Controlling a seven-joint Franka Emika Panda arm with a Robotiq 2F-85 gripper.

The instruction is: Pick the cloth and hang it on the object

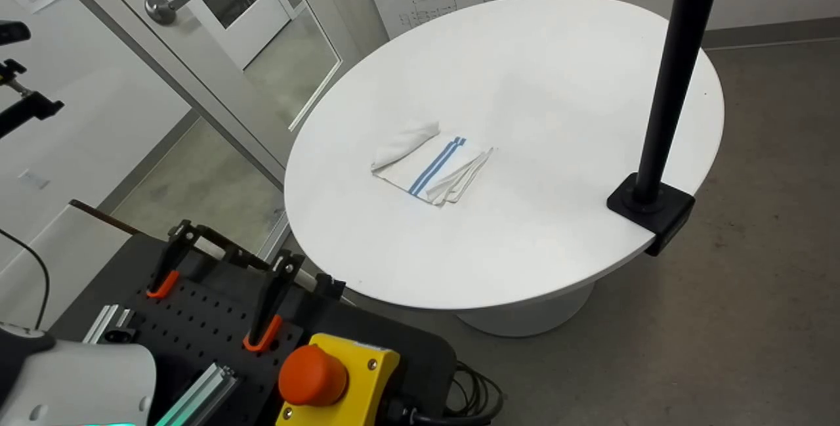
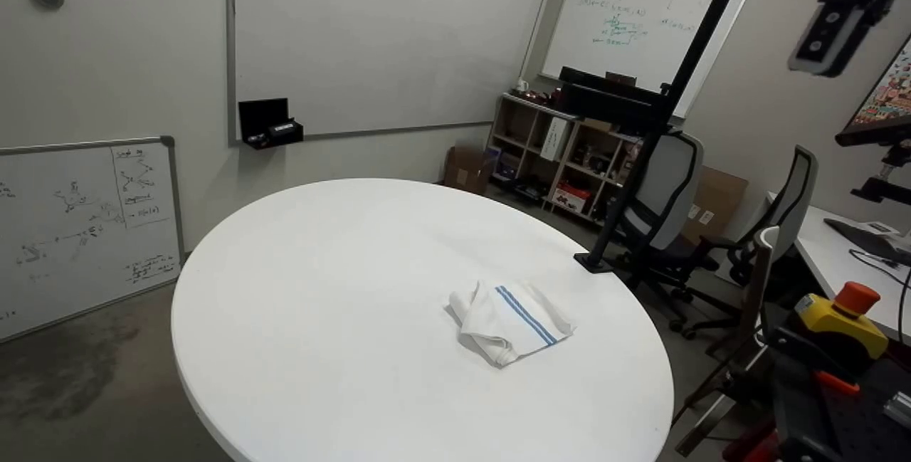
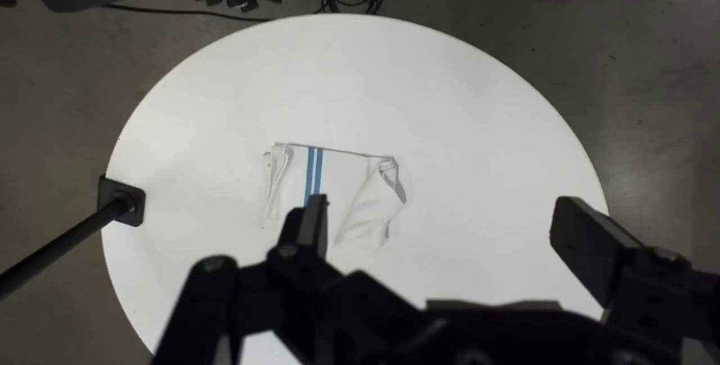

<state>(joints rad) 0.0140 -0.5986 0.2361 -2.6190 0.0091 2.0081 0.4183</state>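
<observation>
Claw (image 3: 440, 223) stands spread wide across the lower wrist frame, gripping nothing. Blue-striped cloth (image 3: 342, 182) lies folded on the white table (image 3: 478, 123), near frame centre.

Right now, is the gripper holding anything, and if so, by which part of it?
Nothing is held: the gripper is open, and the cloth lies on the table, untouched.

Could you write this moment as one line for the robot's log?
gripper: open, empty | blue-striped white cloth: loosely folded on round white table | hanging: not yet done
</observation>
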